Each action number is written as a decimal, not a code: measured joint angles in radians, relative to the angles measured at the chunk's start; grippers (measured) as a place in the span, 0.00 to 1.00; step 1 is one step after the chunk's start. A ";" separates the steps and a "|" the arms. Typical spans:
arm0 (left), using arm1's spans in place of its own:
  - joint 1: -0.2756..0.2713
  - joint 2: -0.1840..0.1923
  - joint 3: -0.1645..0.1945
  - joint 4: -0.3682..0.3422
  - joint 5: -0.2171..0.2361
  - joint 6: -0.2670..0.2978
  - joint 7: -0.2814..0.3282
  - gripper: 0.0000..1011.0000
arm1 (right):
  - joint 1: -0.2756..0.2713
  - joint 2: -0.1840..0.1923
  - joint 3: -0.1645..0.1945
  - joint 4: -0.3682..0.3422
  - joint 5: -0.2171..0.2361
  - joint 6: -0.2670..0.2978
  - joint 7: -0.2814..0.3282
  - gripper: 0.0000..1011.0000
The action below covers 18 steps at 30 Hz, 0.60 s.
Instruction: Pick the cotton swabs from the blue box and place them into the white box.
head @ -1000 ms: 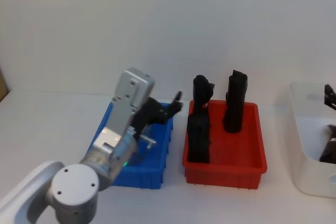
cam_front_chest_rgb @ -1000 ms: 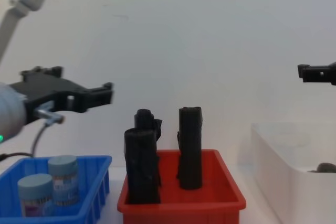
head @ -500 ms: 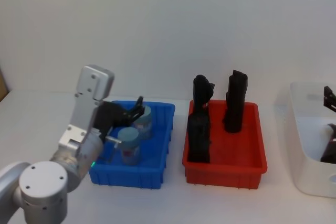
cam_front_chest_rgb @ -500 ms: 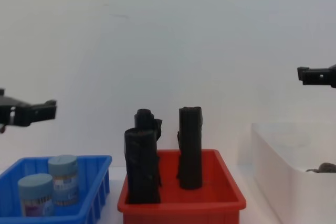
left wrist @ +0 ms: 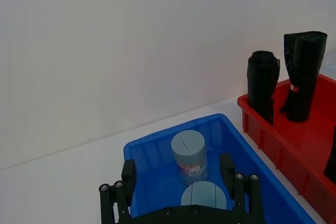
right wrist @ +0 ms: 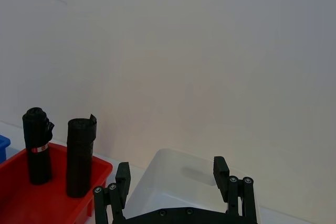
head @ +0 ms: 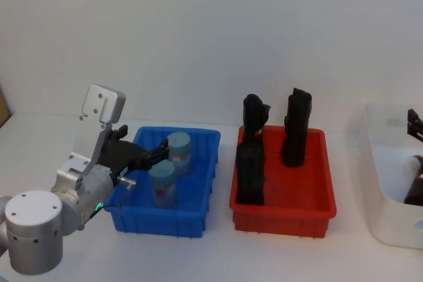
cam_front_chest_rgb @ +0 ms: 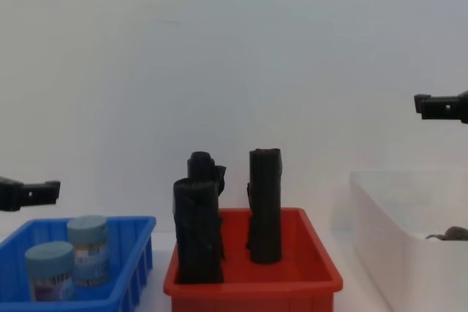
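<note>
Two cotton swabs jars stand in the blue box: one at the back, one nearer the front. In the left wrist view the same jars lie between the spread fingers of my left gripper. That gripper is open and empty, hovering just above the box's left side. The white box sits at the far right. My right gripper hangs open and empty well above the white box.
A red bin with three upright black rolls stands between the blue and white boxes. A dark object lies inside the white box. A plain wall closes off the back of the table.
My left arm has swung back to the left and lowered, moving from over the blue box's right part to its left side and uncovering both jars. The right gripper has not moved.
</note>
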 joint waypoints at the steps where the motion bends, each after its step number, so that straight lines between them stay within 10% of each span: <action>1: -0.003 0.000 -0.001 0.006 -0.001 0.001 -0.006 0.99 | 0.000 0.000 0.000 0.000 0.000 0.000 0.000 0.99; 18: -0.062 -0.004 -0.007 0.123 0.020 -0.006 -0.211 0.99 | 0.000 0.000 0.000 0.000 0.000 0.000 0.000 0.99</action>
